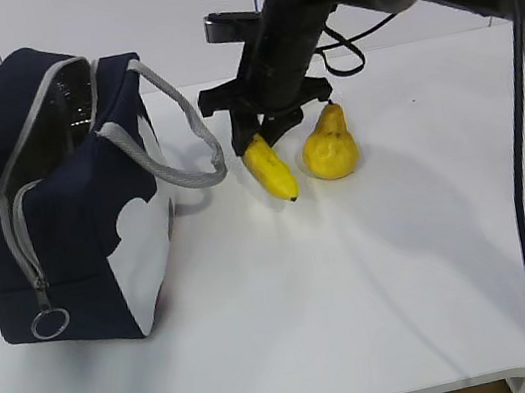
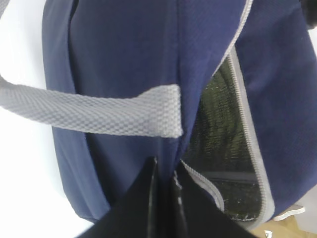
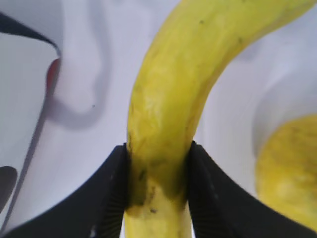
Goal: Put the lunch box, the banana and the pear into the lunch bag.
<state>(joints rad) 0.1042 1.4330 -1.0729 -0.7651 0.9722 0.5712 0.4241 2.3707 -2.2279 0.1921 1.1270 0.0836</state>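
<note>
White table (image 1: 359,291): right gripper (image 3: 158,191) clamps banana (image 3: 168,99) (wrist view).

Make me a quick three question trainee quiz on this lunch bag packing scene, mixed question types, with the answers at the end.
1. True or false: the right gripper is shut on the long curved yellow banana.
2. Multiple choice: the squat yellow pear is A) inside the bag, B) on the white table beside the banana, C) held by the left gripper.
3. Fill in: the boxy navy-blue fabric lunch bag has its grey zipper ____.

Key: 1 true; 2 B; 3 open, showing the dark lining.
</note>
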